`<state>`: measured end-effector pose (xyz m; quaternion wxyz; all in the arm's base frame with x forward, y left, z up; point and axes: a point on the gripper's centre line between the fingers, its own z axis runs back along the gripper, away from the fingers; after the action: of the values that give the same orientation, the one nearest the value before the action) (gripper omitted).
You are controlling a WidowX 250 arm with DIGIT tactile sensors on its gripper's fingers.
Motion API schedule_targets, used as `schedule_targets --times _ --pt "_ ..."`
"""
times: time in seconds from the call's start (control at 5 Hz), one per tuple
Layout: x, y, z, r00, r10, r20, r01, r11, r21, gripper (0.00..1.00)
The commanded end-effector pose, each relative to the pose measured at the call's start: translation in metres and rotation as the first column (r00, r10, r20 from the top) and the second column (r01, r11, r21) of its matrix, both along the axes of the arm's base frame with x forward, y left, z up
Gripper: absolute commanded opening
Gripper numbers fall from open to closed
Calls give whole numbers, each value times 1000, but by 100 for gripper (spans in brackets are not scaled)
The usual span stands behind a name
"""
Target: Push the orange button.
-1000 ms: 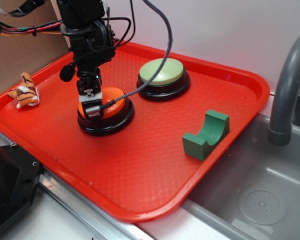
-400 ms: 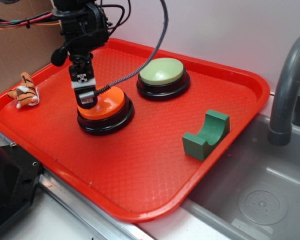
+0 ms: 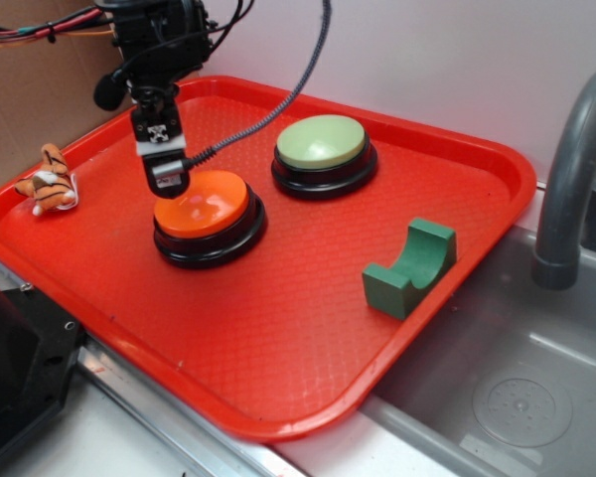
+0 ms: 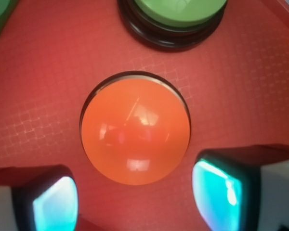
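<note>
The orange button (image 3: 204, 209), a glossy orange dome on a black round base, sits left of centre on the red tray (image 3: 278, 338). My gripper (image 3: 167, 179) hangs just above the button's back-left edge, not touching it. In the wrist view the orange button (image 4: 135, 134) fills the middle. The gripper (image 4: 135, 202) is open, its two fingertips standing wide apart at the bottom corners with nothing held between them.
A pale green-topped button (image 3: 321, 141) stands behind and to the right of the orange one. A green arched block (image 3: 412, 266) lies near the tray's right side. A small tiger toy (image 3: 48, 184) rests at the left rim. A sink (image 3: 517, 388) and faucet (image 3: 571, 169) are on the right.
The gripper was down on the orange button's top a second ago. It has since risen, leaving the dome uncovered.
</note>
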<state>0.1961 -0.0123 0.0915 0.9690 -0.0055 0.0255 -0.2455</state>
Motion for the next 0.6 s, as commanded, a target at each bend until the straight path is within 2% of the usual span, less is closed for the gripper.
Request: schedule_targets --times 0.0,0.4 --pt "11 -2 21 998 23 63 -22 1000 -5 100" --pt "11 -2 32 996 27 79 -27 1000 -13 100"
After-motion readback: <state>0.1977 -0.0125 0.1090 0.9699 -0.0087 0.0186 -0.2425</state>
